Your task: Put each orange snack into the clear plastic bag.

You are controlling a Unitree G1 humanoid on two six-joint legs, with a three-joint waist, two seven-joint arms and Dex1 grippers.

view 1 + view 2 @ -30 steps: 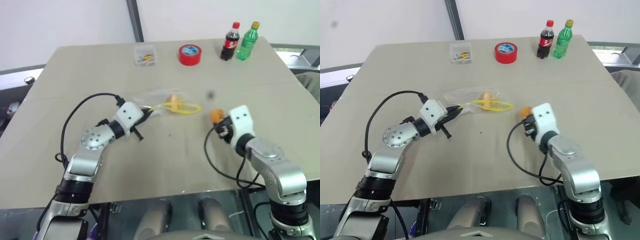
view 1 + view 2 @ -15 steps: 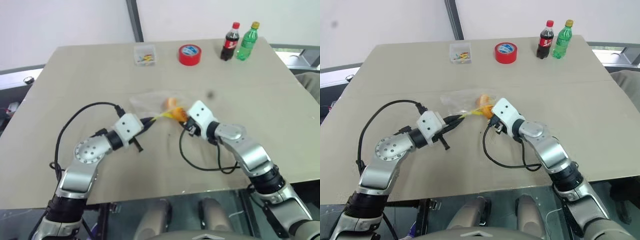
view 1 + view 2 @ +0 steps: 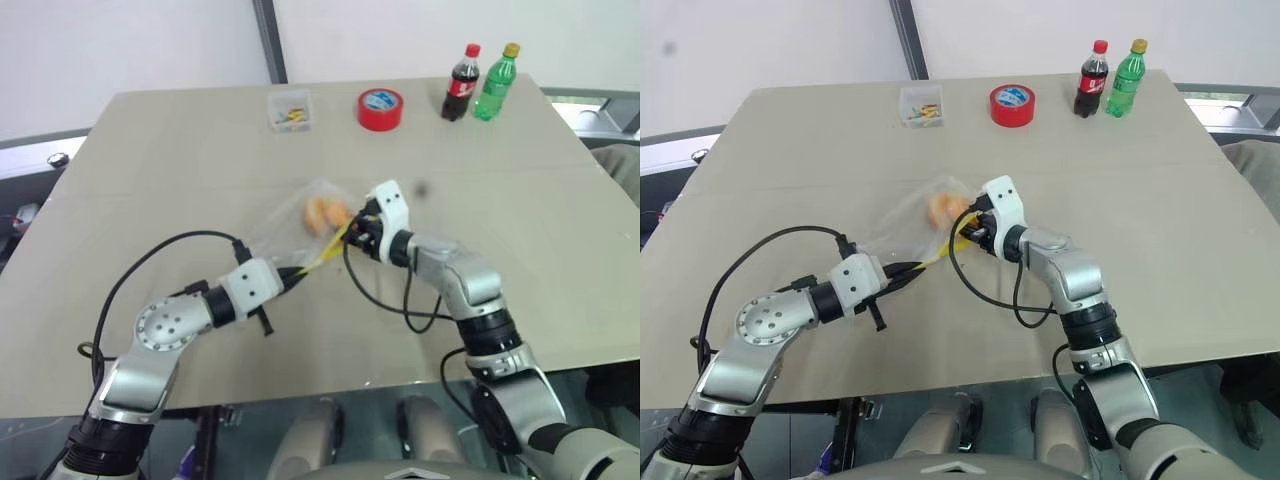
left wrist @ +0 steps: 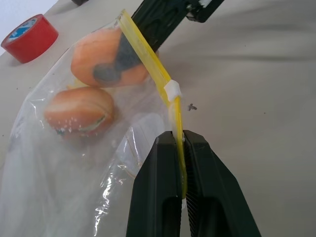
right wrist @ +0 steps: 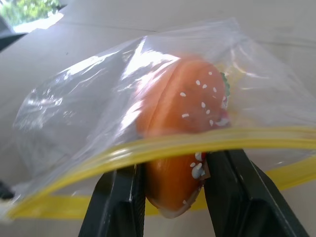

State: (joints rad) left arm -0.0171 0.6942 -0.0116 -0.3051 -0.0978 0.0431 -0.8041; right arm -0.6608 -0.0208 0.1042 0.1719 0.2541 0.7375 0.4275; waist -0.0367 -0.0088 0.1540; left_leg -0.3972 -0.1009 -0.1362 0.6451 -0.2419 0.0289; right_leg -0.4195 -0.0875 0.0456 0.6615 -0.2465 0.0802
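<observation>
Second snack point(image 5: 173, 197) pinched by its sides between the right gripper's point(image 5: 173, 207) part-spread jaws, halfway across the yellow zipper strip point(image 4: 148, 54) into the mouth of the bag point(image 3: 290, 225), with the first snack point(image 4: 79, 111) already lying inside just beyond the fingertips. Bag resting on the table point(image 3: 180, 160), its mouth held by the left gripper point(image 4: 178, 148), jaws pressed together on the zipper strip at the mouth's near corner. Probably light, soft and squashable in a slick wrapper, so best gripped gently across the middle; film limp and slippery, safest taken by the stiffer strip.
</observation>
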